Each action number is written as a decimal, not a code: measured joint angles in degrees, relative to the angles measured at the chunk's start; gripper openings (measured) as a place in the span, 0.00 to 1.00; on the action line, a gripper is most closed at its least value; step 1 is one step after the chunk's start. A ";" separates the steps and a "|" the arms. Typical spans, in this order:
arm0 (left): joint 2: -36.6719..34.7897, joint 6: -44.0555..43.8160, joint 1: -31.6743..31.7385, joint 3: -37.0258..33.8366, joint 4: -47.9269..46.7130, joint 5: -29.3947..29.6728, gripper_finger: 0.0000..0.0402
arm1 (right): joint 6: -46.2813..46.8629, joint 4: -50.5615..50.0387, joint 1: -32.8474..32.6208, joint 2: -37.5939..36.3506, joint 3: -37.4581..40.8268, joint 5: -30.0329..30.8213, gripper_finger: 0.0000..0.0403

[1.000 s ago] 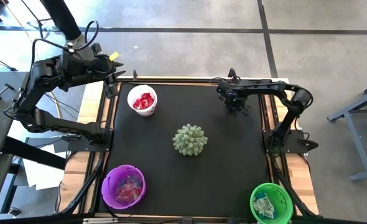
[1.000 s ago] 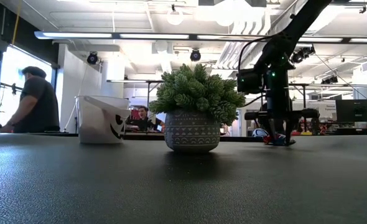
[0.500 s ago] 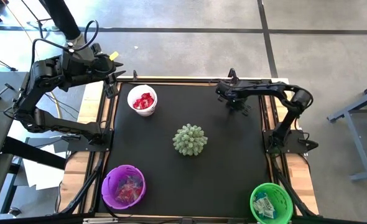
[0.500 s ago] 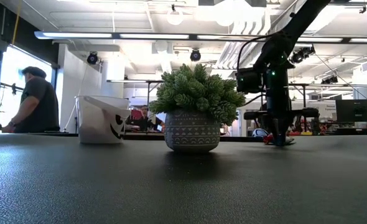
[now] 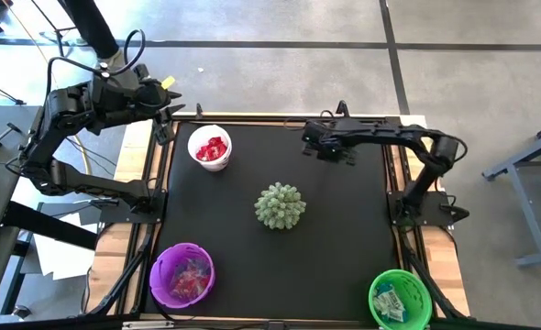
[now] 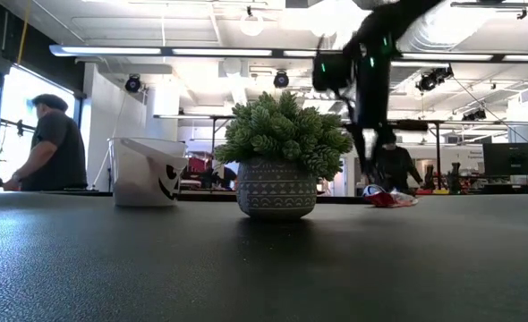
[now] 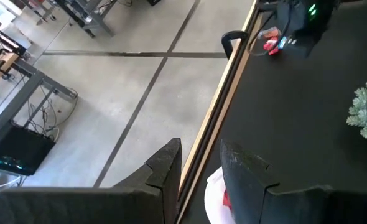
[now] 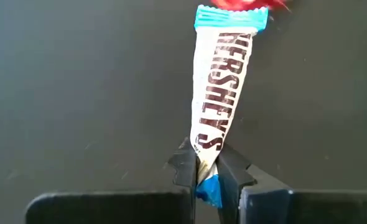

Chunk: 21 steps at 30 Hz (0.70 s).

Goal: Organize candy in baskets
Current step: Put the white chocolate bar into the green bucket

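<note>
Where the right tool pinches it, white Hershey's candy, blue ends.

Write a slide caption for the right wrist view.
Right end effector shut on the end of a white Hershey's candy with blue ends, above the black table.

right arm smeared by motion above the potted plant in the low view, red candy cut by the frame edge past the hershey's wrapper, white basket mostly hidden behind the left gripper's fingers, green basket clipped at the picture's edge
</note>
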State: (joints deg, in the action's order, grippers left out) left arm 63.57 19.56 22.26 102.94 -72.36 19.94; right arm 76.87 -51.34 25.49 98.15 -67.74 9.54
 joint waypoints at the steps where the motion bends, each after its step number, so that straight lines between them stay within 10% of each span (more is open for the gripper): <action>1: 0.00 -0.03 0.01 0.00 -0.27 0.00 0.25 | -0.53 -1.65 -1.20 -0.52 -1.80 0.69 0.05; 11: -0.11 -0.01 0.00 0.00 -3.14 0.14 0.25 | -1.44 -24.12 -17.51 -5.09 -24.48 1.60 0.05; 21: -0.09 0.01 0.01 0.00 -2.95 0.14 0.25 | 25.19 -33.45 -41.80 -5.22 -40.36 0.53 0.05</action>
State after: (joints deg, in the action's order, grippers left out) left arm 63.48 19.58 22.28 102.94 -75.31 20.08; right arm 102.06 -84.79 -16.32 92.94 -108.10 10.07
